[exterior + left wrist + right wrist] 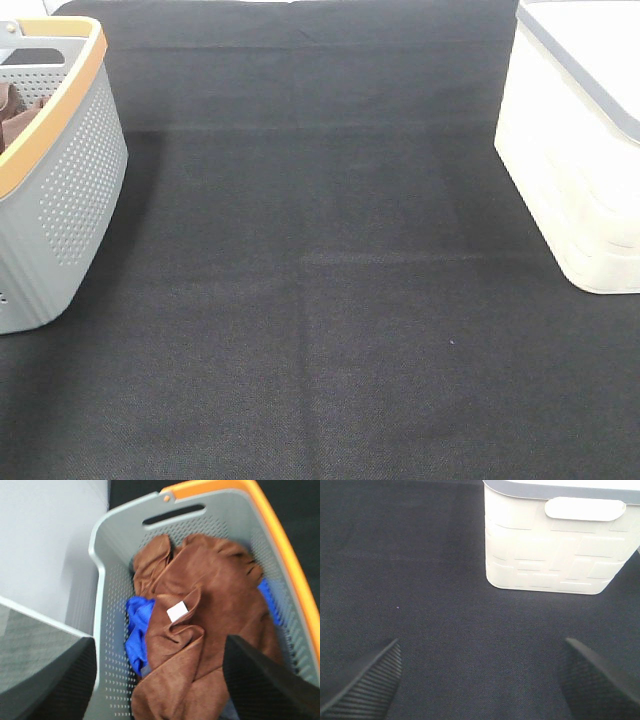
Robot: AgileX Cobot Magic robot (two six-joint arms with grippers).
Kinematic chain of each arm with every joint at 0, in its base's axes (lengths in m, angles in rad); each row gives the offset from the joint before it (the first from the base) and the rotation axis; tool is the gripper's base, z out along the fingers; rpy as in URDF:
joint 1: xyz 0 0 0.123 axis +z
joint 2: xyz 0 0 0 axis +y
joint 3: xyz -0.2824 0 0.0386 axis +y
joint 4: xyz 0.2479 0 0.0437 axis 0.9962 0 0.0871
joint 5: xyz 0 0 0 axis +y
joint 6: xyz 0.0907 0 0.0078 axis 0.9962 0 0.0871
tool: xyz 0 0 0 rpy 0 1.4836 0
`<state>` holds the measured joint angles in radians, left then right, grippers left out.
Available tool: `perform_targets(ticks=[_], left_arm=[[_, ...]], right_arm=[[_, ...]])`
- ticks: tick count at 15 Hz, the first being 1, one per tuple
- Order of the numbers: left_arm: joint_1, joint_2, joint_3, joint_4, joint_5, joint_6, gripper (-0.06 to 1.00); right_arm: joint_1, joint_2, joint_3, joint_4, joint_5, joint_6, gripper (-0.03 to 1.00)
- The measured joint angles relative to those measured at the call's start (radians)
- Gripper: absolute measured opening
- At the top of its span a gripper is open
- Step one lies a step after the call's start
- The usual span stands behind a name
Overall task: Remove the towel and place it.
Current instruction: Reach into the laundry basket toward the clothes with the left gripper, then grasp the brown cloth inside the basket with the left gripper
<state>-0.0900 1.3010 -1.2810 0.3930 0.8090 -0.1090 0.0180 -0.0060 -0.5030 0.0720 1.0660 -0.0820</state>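
Note:
The brown towel [210, 605] lies crumpled in the grey basket [107, 630], with its small white tag [177, 612] facing up. In the exterior high view only a sliver of the towel [12, 112] shows inside the basket [70, 190] at the far left. My left gripper [159, 647] hangs above the basket, open, with one dark finger on either side of the towel and nothing between them. Over bare black cloth, my right gripper [480, 652] is open and empty. Neither gripper shows in the exterior high view.
A blue cloth [137, 630] lies under the towel in the basket, whose rim [280, 535] is orange. A white bin [580, 150] with a grey lid stands at the right, also seen as the white bin [555, 545] ahead of the right gripper. Black cloth [320, 300] covers the table.

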Motion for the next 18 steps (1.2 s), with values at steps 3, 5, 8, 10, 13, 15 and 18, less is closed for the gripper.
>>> perform_targets(ticks=[3, 5, 8, 10, 13, 15, 18], left_arm=[[0.000, 0.176, -0.111, 0.093, 0.046, -0.007, 0.68], [0.000, 0.236, -0.142, 0.115, 0.060, -0.008, 0.68], [0.000, 0.420, -0.266, 0.143, 0.132, -0.007, 0.68], [0.000, 0.512, -0.327, 0.144, 0.162, -0.007, 0.68], [0.000, 0.621, -0.383, 0.142, 0.168, -0.007, 0.68], [0.000, 0.665, -0.385, 0.128, 0.164, -0.007, 0.68], [0.000, 0.714, -0.385, 0.089, 0.136, -0.019, 0.68]], right_arm=[[0.000, 0.000, 0.000, 0.000, 0.000, 0.000, 0.80], [0.000, 0.000, 0.000, 0.000, 0.000, 0.000, 0.80], [0.000, 0.000, 0.000, 0.000, 0.000, 0.000, 0.80], [0.000, 0.000, 0.000, 0.000, 0.000, 0.000, 0.80], [0.000, 0.000, 0.000, 0.000, 0.000, 0.000, 0.80], [0.000, 0.000, 0.000, 0.000, 0.000, 0.000, 0.80], [0.000, 0.000, 0.000, 0.000, 0.000, 0.000, 0.80]])
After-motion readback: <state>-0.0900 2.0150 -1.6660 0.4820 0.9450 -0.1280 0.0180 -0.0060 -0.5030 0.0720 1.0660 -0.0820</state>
